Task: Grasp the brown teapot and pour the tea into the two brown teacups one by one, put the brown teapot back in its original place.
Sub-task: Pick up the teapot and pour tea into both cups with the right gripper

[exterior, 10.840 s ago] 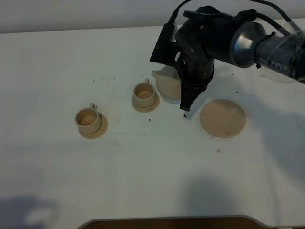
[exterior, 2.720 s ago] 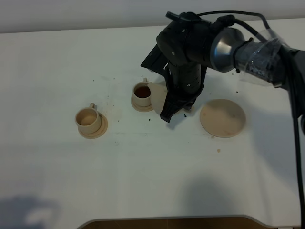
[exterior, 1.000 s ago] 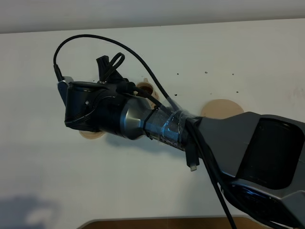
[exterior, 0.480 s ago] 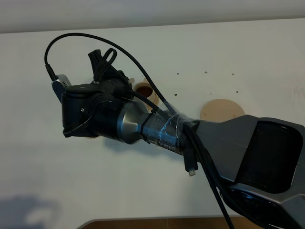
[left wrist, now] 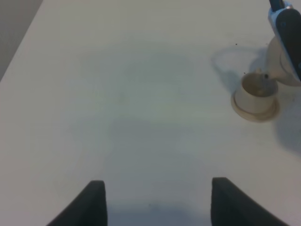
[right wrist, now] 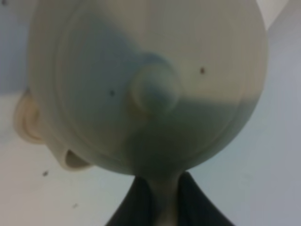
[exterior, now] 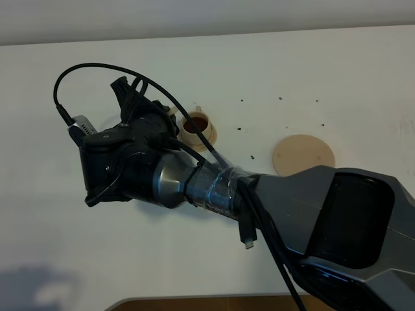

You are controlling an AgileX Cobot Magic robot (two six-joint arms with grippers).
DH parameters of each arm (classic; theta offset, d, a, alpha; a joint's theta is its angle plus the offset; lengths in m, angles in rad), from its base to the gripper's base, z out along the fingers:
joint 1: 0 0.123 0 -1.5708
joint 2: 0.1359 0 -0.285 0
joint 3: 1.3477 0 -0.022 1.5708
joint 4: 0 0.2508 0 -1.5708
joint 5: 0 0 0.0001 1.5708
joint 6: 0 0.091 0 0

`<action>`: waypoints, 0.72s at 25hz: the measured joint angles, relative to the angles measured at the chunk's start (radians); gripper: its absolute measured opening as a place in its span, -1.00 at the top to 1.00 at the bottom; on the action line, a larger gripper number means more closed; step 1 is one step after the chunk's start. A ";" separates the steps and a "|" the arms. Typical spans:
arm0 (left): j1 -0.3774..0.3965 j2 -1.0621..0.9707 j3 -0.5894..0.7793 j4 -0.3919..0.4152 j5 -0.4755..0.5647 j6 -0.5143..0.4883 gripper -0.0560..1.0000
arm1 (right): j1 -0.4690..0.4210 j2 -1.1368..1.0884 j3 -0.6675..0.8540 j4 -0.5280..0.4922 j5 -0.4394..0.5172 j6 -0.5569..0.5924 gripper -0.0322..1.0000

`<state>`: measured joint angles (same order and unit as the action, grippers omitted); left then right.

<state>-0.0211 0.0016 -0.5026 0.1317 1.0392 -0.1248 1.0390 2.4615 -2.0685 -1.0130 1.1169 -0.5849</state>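
Note:
The brown teapot [right wrist: 150, 80] fills the right wrist view, lid knob toward the camera. My right gripper [right wrist: 162, 200] is shut on its loop handle. In the high view my right arm [exterior: 142, 168] reaches across to the left and hides the teapot and the left teacup. The right teacup [exterior: 196, 124] stands on its saucer with dark tea in it. In the left wrist view the teapot [left wrist: 278, 63] hangs tilted right beside the other teacup [left wrist: 256, 93]. The large round saucer [exterior: 303, 155] lies bare at the right. My left gripper [left wrist: 157, 202] is open and empty.
Small dark specks dot the white table [exterior: 285, 71] behind the large saucer. The table's front edge [exterior: 194, 302] shows at the bottom of the high view. The left table edge [left wrist: 21, 44] shows in the left wrist view.
My right arm has carried the teapot from the right teacup, which now holds dark tea, over to the left teacup. In the last second it shifted a little further left and nearer.

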 joint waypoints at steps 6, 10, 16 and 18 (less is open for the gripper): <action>0.000 0.000 0.000 0.000 0.000 0.000 -0.04 | 0.000 0.010 0.000 -0.029 -0.001 -0.008 0.71; 0.000 0.000 0.000 0.000 0.000 0.000 -0.04 | 0.001 0.010 0.000 -0.067 -0.005 -0.009 0.71; 0.000 0.000 0.000 0.000 0.000 0.000 -0.04 | 0.018 0.010 0.000 -0.103 -0.003 -0.021 0.71; 0.000 0.000 0.000 0.000 0.000 0.000 -0.04 | 0.021 0.010 0.000 -0.106 -0.005 -0.026 0.71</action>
<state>-0.0211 0.0016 -0.5026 0.1317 1.0392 -0.1248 1.0603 2.4718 -2.0685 -1.1190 1.1116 -0.6107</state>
